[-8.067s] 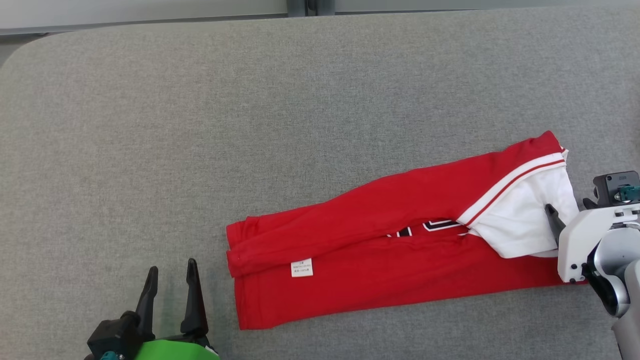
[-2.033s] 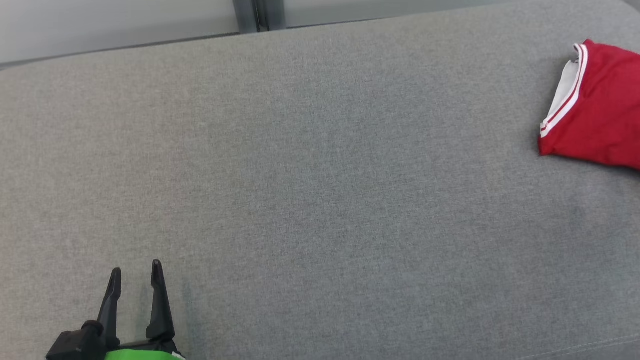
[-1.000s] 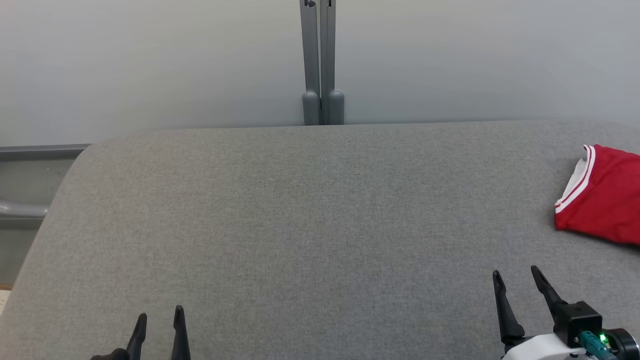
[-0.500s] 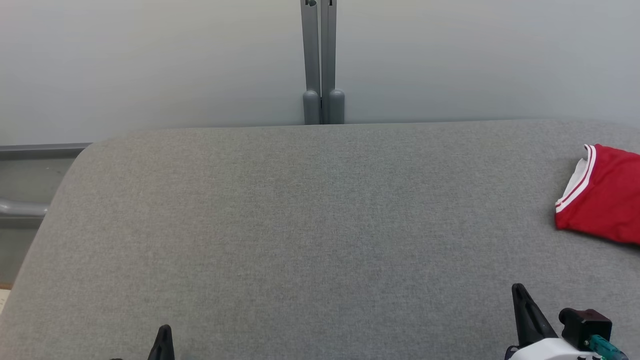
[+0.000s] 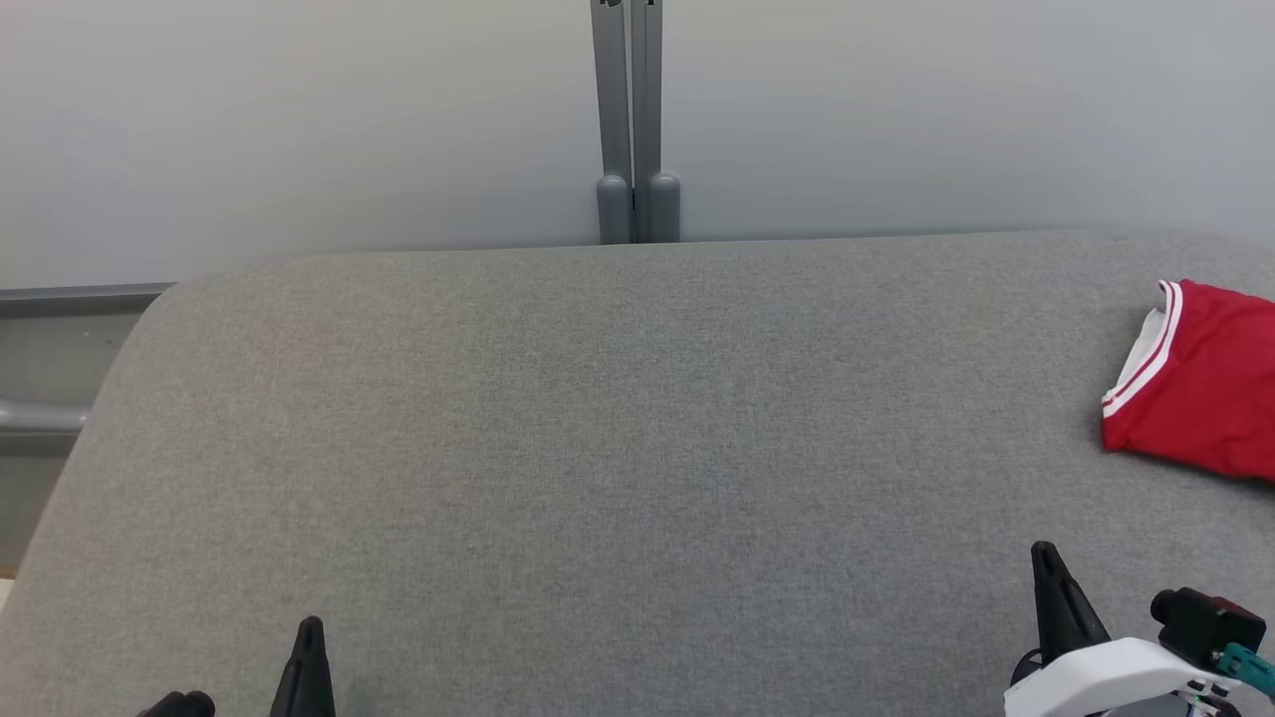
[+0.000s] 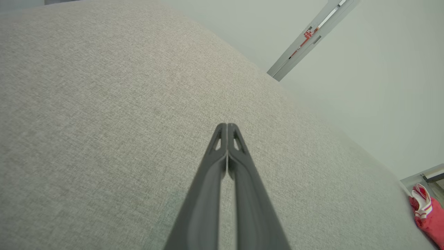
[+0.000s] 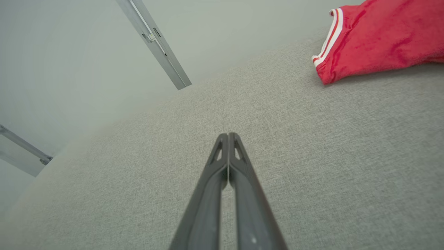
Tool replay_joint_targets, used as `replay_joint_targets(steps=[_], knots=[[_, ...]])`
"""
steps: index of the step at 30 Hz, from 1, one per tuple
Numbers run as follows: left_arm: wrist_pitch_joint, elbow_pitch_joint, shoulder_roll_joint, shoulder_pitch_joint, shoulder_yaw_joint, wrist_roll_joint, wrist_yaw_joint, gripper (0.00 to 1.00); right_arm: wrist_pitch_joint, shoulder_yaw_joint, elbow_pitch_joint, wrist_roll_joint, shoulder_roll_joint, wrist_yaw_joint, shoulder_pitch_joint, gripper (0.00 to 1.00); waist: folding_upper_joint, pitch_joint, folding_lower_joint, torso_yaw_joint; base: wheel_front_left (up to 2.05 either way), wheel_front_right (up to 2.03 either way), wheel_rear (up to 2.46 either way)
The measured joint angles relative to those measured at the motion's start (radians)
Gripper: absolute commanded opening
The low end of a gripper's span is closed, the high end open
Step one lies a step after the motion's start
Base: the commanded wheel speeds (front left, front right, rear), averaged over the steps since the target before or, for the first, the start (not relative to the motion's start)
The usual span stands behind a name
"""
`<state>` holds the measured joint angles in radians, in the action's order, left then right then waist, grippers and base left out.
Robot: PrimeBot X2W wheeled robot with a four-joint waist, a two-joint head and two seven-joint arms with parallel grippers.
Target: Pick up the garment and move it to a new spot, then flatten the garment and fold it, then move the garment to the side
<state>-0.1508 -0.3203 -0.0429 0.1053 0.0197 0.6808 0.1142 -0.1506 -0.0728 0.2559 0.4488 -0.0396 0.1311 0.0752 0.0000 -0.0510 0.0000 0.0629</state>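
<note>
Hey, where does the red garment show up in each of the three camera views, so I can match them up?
Head view: the red garment lies at the right edge, mid-height, on the grey cushion.
Left wrist view: the garment is in the bottom right corner.
Right wrist view: the garment is in the top right corner.
Shared landmark: the grey post on the pale wall behind the cushion.
</note>
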Motion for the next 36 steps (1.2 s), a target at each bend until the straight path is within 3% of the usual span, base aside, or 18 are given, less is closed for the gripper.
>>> replay_joint_targets(steps=[36], knots=[[0.121,0.033,0.000,-0.094,0.042,0.423,0.007,0.00,0.119,-0.017,-0.004,0.530,-0.003,-0.001,-0.082,0.00,0.0000,0.019,0.0000,-0.022,0.00,0.00,0.00]])
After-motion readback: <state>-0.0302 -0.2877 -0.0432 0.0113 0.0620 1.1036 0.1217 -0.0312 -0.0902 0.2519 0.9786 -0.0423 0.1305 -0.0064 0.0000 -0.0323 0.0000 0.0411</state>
